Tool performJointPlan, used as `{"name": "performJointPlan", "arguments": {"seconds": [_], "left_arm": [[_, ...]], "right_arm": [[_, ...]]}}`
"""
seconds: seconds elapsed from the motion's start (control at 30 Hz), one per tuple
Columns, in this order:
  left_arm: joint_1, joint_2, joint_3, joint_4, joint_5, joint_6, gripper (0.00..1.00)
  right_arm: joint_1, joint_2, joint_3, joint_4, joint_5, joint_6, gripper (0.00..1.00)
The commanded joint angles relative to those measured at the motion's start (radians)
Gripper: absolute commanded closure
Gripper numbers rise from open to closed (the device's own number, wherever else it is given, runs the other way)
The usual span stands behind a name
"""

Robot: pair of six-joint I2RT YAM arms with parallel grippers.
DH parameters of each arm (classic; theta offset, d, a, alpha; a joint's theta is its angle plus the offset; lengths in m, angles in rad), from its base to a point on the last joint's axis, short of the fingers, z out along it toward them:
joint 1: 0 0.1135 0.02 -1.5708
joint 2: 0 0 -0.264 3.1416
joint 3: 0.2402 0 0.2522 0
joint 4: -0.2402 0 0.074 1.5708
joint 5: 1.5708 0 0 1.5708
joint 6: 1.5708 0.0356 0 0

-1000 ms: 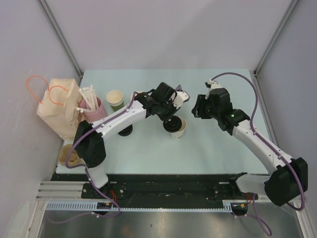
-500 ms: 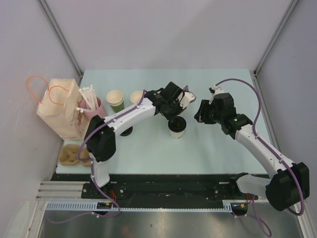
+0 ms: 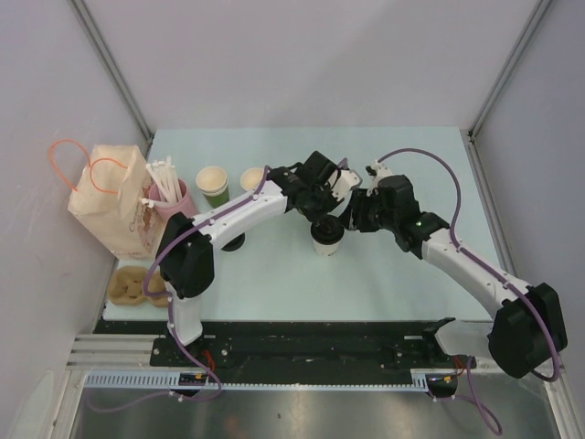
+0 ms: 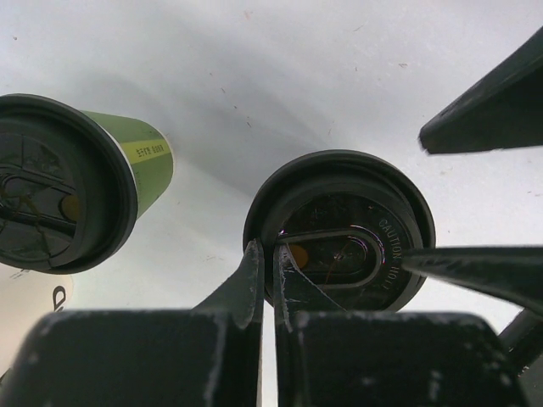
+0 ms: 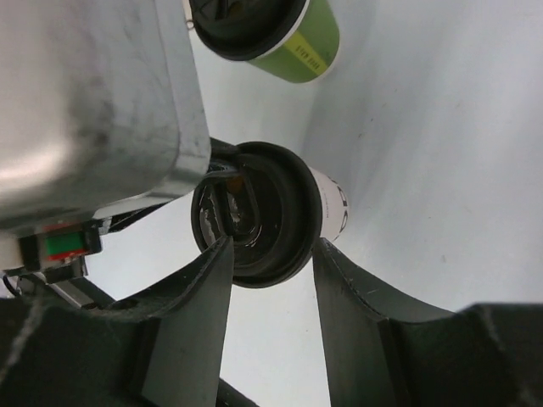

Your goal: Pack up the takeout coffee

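The white-sided cup with dark print [image 3: 327,242] stands mid-table with a black lid [image 4: 339,229] on it. My left gripper [image 4: 265,271] is shut, its tips resting at the lid's left rim, right above the cup in the top view [image 3: 321,218]. My right gripper [image 5: 267,250] is open, both fingers near the right side of the lid, and comes from the right in the top view [image 3: 351,218]. The green-sided cup [image 4: 146,161] with its black lid stands to the left, partly under my left arm [image 3: 230,242].
A beige bag with orange handles [image 3: 108,197] and a pink cup of straws [image 3: 170,199] stand at the far left. Two open cups [image 3: 213,183] [image 3: 251,177] are behind my left arm. A tan cup carrier [image 3: 135,285] lies at the near left edge.
My left gripper brought the black lid down onto the white cup and stayed there. My right gripper moved left until its open fingers are close to that cup.
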Motion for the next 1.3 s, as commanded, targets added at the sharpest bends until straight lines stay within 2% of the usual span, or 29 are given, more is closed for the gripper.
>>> {"name": "performJointPlan", "arguments": {"seconds": [0.0,0.3,0.43,0.5,0.53,0.63,0.83,0.97,1.13,1.27], "left_arm": [[-0.004,-0.004,-0.015,-0.02,0.042,-0.01,0.99],[-0.006,-0.01,-0.027,-0.021,0.068,-0.022,1.0],[-0.006,-0.021,-0.032,-0.02,0.071,-0.031,1.0],[-0.006,-0.026,-0.032,-0.02,0.074,-0.031,1.0],[-0.004,-0.029,-0.032,-0.021,0.074,-0.031,1.0],[-0.006,-0.04,-0.03,-0.02,0.074,-0.031,1.0],[-0.009,-0.05,-0.033,-0.02,0.06,-0.028,0.99],[-0.01,-0.049,-0.029,-0.021,0.052,-0.031,1.0],[-0.012,-0.049,-0.023,-0.021,0.057,-0.03,1.0],[-0.012,-0.049,-0.027,-0.02,0.06,-0.034,1.0]], "right_arm": [[0.029,0.036,-0.021,0.095,0.004,0.026,0.52],[0.035,0.094,-0.092,0.182,0.009,0.066,0.58],[0.04,0.091,-0.12,0.187,0.033,0.075,0.66],[0.043,0.076,-0.121,0.18,0.046,0.07,0.65],[0.051,0.07,-0.121,0.181,0.05,0.066,0.59],[0.057,0.031,-0.12,0.193,0.061,0.053,0.54],[0.097,-0.065,-0.117,0.196,0.136,0.034,0.6],[0.114,-0.101,-0.118,0.187,0.178,0.026,0.6],[0.117,-0.072,-0.123,0.164,0.165,0.063,0.64],[0.12,-0.059,-0.165,0.219,0.165,0.099,0.64]]}}
